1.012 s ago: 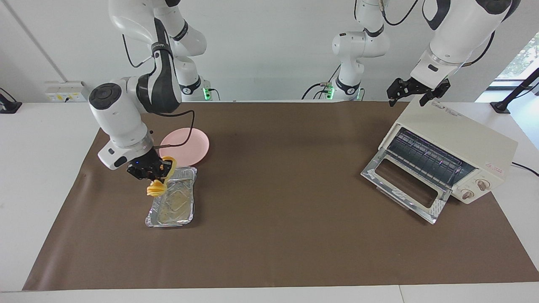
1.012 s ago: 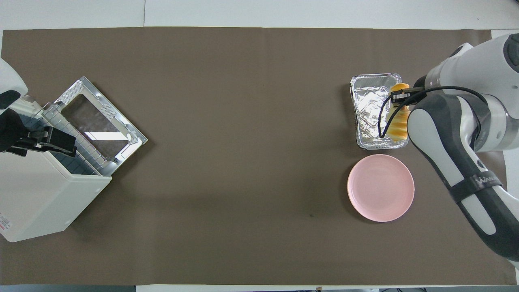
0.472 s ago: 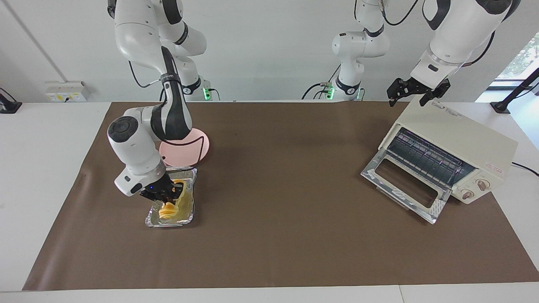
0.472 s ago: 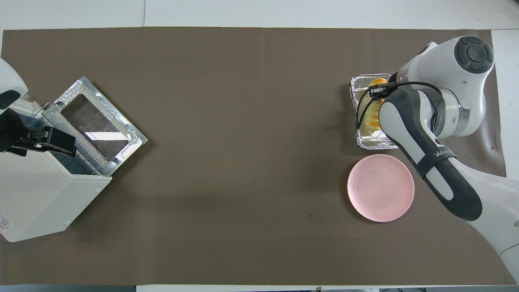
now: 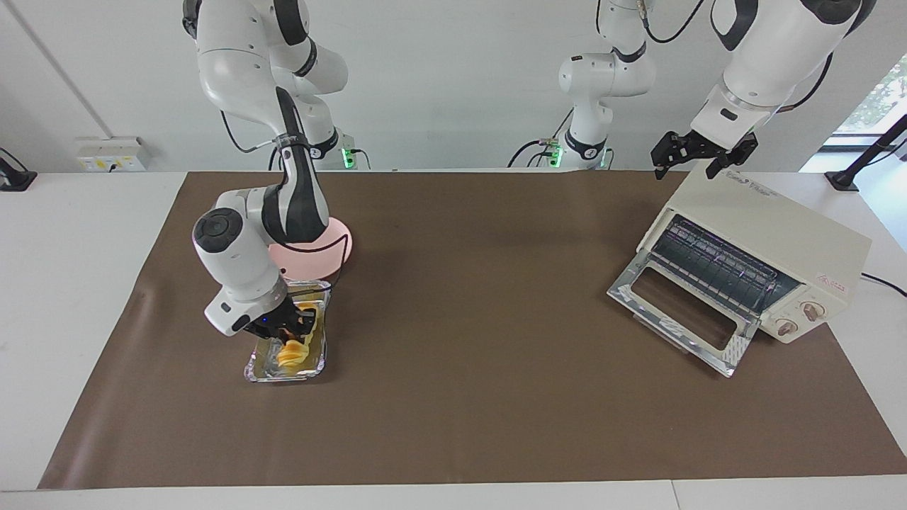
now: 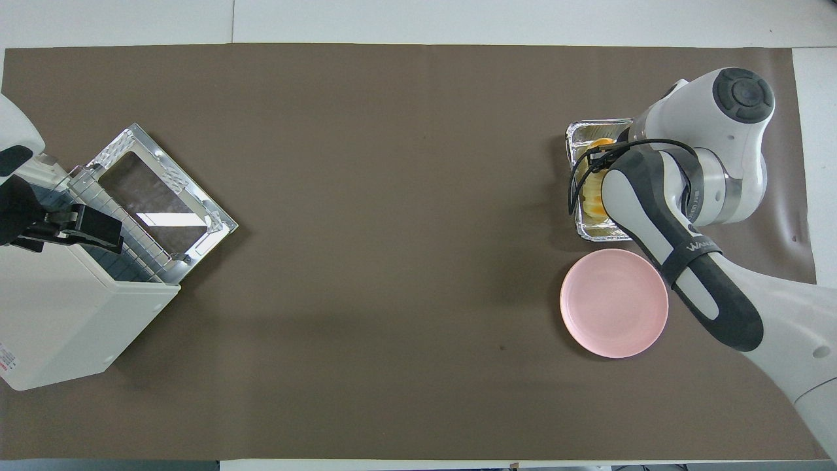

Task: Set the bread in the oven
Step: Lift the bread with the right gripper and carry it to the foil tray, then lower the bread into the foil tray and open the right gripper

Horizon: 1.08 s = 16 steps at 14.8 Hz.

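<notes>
Right tool [image 5: 292, 327] low in tray [image 5: 256, 370] at bread [image 5: 291, 352], grip unclear; left tool [image 5: 698, 156] open over oven [image 5: 779, 241] (door down), waiting.

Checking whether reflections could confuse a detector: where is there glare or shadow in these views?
Overhead view: bright glare on the oven's open glass door. Facing view: the right gripper and its arm shade the foil tray and the bread.

Bread [image 5: 292, 350] lay in foil tray [image 5: 256, 370] at right arm's end; plate [image 6: 605, 314] just beside tray, nearer the robots; oven [image 5: 776, 244] at left arm's end, well apart.
</notes>
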Each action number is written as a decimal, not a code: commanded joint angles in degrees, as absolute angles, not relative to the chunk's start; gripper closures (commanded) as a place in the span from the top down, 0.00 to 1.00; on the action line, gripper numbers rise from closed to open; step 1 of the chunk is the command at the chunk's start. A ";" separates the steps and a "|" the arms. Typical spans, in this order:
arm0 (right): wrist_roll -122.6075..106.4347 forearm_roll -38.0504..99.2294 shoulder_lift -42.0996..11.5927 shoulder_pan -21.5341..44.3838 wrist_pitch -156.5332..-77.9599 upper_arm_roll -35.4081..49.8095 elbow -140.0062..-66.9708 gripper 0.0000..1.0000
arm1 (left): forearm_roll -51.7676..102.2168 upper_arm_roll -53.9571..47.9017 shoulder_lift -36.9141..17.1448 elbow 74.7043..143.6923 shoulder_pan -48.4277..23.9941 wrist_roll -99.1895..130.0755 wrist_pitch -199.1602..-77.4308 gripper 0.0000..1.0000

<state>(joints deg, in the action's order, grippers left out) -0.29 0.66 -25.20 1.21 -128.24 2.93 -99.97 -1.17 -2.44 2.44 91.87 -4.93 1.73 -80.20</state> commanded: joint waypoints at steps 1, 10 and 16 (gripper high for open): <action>-1.93 0.09 -24.43 0.18 -127.27 3.25 -99.24 1.00 | -1.93 -2.81 3.69 92.81 -4.48 1.49 -80.16 1.00; -4.92 0.44 -24.79 -3.95 -119.70 3.25 -93.68 1.00 | -2.02 -2.81 3.69 92.90 -4.39 1.49 -80.07 1.00; -6.15 0.53 -23.12 -6.24 -128.67 3.25 -103.26 1.00 | -1.93 -2.81 3.69 92.90 -4.39 1.49 -80.16 1.00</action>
<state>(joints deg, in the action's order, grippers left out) -4.40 0.65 -24.85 -5.21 -126.21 2.58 -99.25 -1.17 -2.44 2.44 91.87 -4.93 1.73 -80.20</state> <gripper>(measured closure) 0.000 0.000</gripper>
